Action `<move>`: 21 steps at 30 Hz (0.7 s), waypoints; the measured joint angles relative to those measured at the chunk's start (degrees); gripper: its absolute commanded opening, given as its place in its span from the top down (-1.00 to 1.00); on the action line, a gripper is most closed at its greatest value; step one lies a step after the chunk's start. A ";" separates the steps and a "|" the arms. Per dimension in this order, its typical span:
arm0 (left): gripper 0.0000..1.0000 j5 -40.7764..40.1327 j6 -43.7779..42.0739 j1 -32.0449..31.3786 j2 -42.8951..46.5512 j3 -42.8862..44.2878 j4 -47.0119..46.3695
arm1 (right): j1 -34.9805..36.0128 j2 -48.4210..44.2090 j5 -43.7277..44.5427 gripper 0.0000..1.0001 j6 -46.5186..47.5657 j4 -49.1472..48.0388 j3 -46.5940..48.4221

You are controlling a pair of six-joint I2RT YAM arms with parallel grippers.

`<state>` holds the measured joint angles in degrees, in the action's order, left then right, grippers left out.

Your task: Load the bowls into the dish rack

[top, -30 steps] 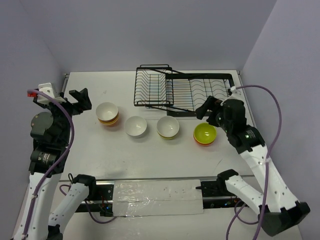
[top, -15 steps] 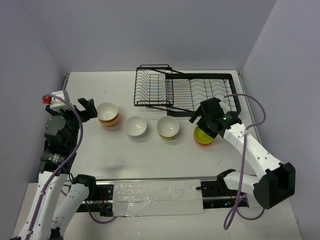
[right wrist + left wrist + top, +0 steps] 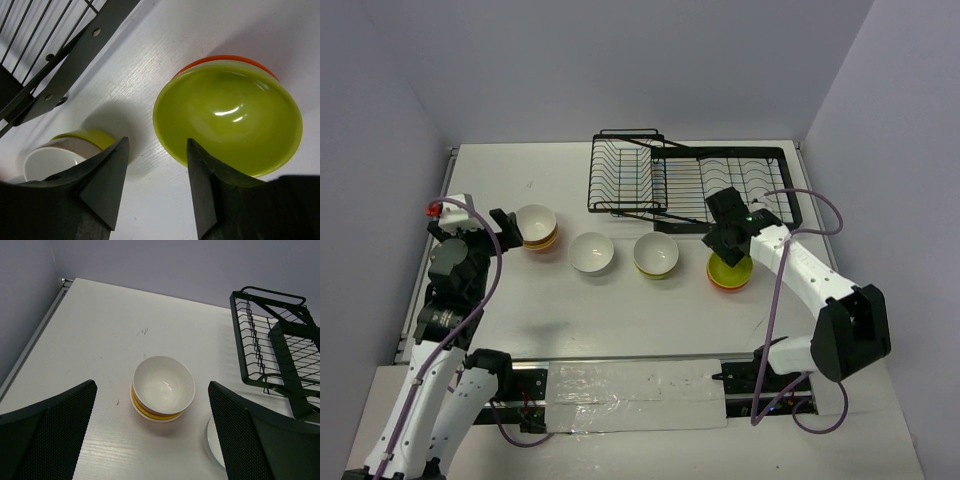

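Three stacks of bowls and a single bowl stand in a row on the white table in front of the black wire dish rack (image 3: 690,183). From the left they are a white bowl stacked on yellow and orange ones (image 3: 535,227), a white bowl (image 3: 592,253), a white bowl stacked on a yellow-green one (image 3: 656,255) and a lime-green bowl stacked on an orange one (image 3: 730,270). My left gripper (image 3: 505,228) is open and empty just left of the first stack (image 3: 163,387), which shows between its fingers. My right gripper (image 3: 720,240) is open and empty above the left rim of the lime-green bowl (image 3: 230,120).
The rack's front frame (image 3: 50,50) lies close behind the right gripper. The yellow-green bowl (image 3: 60,155) sits just left of the right gripper's left finger (image 3: 107,175). The rack's tall basket end (image 3: 280,355) is right of the left gripper. Purple walls close the table at back and sides.
My left gripper has moved right and nearer to the leftmost stack. My right gripper has swung left and down over the lime-green bowl's left rim. No bowl has moved.
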<state>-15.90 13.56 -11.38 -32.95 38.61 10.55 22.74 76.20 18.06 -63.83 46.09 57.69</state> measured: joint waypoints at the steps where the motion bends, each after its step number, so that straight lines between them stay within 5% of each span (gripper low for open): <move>1: -0.99 -0.07 -0.35 -0.09 0.15 -0.46 -0.24 | 0.00 0.59 0.17 -0.08 -0.31 -0.04 0.15; 21: -0.99 -2.03 -2.38 -2.71 1.53 -2.82 -2.62 | 0.00 8.70 3.87 0.14 -2.71 0.59 2.84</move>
<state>-17.93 11.18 -14.09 -31.42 35.79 7.92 22.74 84.90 21.93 -66.54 46.68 60.53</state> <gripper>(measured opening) 0.991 0.447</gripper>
